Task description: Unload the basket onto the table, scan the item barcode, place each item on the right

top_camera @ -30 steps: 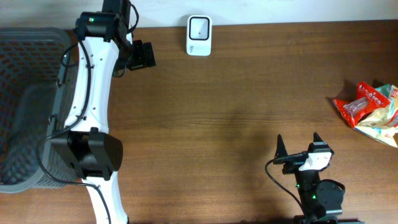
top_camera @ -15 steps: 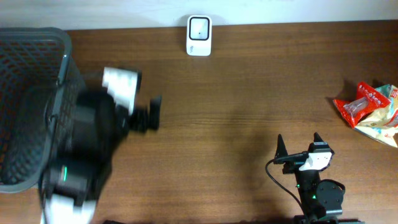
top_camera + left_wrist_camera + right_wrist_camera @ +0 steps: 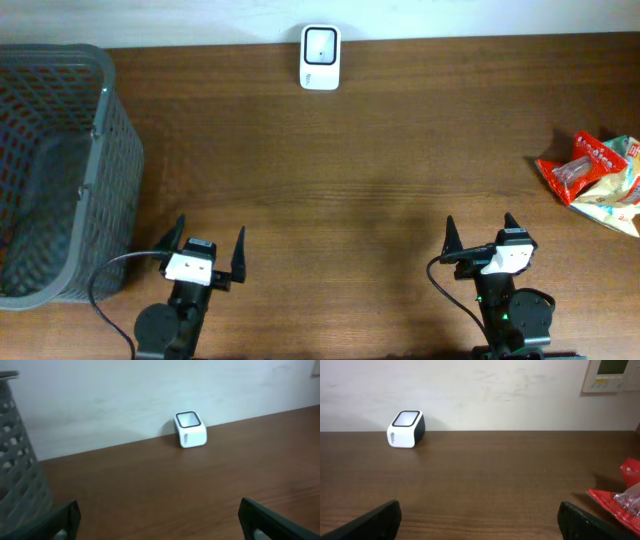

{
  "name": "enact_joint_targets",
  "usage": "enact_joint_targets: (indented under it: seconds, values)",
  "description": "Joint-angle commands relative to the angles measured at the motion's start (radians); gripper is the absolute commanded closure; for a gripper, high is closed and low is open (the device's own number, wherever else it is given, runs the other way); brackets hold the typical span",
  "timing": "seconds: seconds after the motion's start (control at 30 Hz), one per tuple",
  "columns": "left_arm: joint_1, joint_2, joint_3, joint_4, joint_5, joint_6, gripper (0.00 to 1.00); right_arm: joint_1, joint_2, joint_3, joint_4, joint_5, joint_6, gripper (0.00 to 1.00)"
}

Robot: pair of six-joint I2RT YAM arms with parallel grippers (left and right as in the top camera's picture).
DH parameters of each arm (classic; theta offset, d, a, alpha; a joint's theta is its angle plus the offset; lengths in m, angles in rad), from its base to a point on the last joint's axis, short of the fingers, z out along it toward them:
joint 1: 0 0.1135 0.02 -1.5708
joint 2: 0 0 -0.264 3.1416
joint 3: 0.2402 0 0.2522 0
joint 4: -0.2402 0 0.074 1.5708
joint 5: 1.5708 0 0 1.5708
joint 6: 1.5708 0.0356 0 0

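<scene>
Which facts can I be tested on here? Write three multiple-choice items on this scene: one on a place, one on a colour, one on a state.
1. The scanner stands on the table: A at the far edge; B at the near edge; C at the right end.
2. Its body is: A red; B white; C green.
3. The left hand and right hand are: A both shut; B one shut on the scanner; C both open, empty.

1 A: it sits at the edge opposite the hands.
2 B: a white shell around a dark window.
3 C: both pairs of jaws stand wide with nothing between.
</scene>
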Motion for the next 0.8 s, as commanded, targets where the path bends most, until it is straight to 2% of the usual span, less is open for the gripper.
enact_joint_targets:
  seconds: [0.0, 0.17, 0.23, 0.37, 0.77]
  values:
    - [0.04, -0.071, -0.053, 0.01, 0.014, 0.008, 0.01, -0.006, -0.007, -0.007, -0.004, 0.009, 0.008, 0.02]
    - [0.072, -0.102, -0.073, -0.056, -0.073, -0.11, 0.01, -0.006, -0.007, -0.007, -0.004, 0.009, 0.008, 0.01]
    - [0.073, -0.102, -0.073, -0.057, -0.089, -0.122, 0.01, -0.006, -0.007, -0.007, -0.004, 0.009, 0.008, 0.02]
    - [0.119, -0.102, -0.073, -0.058, -0.09, -0.232, 0.01, -0.006, -0.007, -0.007, -0.004, 0.009, 0.008, 0.02]
    - [0.12, -0.102, -0.073, -0.059, -0.08, -0.142, 0.01, -0.006, -0.007, -0.007, -0.004, 0.009, 0.008, 0.02]
